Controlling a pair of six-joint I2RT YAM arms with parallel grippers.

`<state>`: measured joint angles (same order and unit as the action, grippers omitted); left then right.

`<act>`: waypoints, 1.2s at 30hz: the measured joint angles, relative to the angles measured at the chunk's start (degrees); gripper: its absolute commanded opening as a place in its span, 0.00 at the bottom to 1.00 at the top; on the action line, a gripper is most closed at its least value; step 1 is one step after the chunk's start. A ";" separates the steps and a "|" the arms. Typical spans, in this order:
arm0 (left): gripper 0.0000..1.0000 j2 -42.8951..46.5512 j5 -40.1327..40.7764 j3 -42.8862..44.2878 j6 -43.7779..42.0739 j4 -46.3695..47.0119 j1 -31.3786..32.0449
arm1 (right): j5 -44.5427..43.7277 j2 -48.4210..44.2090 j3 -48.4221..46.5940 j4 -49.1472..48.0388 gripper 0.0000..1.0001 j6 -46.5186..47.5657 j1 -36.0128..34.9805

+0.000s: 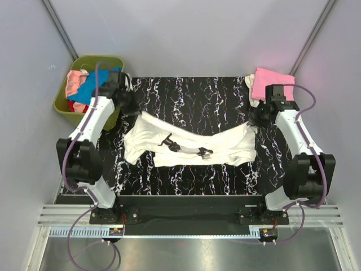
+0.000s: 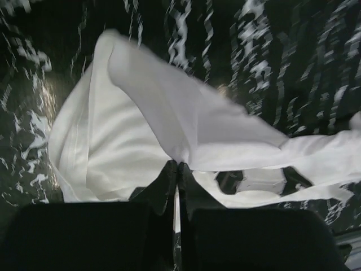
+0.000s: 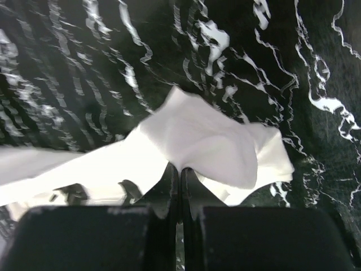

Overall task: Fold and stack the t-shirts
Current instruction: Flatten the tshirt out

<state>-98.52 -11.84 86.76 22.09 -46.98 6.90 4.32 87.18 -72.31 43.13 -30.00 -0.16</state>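
The white printed t-shirt (image 1: 189, 144) lies spread across the middle of the desk (image 1: 186, 93), stretched loosely between the two arms. Its black-and-grey print faces up and is partly creased.

The cloth is thin, light and limp. It sags and wrinkles between the held points and will likely not keep a straight line unless tensioned from both ends. Expect it to slide readily on the smooth marbled surface.

The best holds are at hems, corners or shoulder seams, where the layers pinch together. A mid-panel pinch would probably bunch the fabric.

The left jaws are closed on a raised fold at the shirt's far-left edge. The right jaws are closed on a peak of cloth at its far-right end.

A folded pink t-shirt (image 1: 272, 83) sits at the desk's far-right corner. An olive-green basket (image 1: 61, 104) beside the far-left corner holds further t-shirts (image 1: 84, 84) in pink, blue and red.
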 measured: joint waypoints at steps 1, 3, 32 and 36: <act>0.00 1.53 0.00 2.75 0.00 -0.44 0.00 | 0.15 -0.24 -1.55 0.79 0.00 -0.07 0.00; 0.00 4.85 0.04 8.85 0.11 -2.19 0.02 | 0.81 -1.31 -5.49 2.34 0.00 -0.37 0.00; 0.00 52.72 9.27 26.51 0.02 4.70 0.02 | -19.02 -34.69 -45.64 1.68 0.00 13.99 -9.97; 0.00 45.79 10.80 28.89 -0.22 4.46 0.02 | -19.45 -25.64 -53.53 -0.37 0.00 21.38 -14.58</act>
<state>-52.73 -1.04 115.66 21.87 -42.52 6.92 -15.14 61.54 -125.84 42.76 -8.62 -14.74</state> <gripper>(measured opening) 0.012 0.020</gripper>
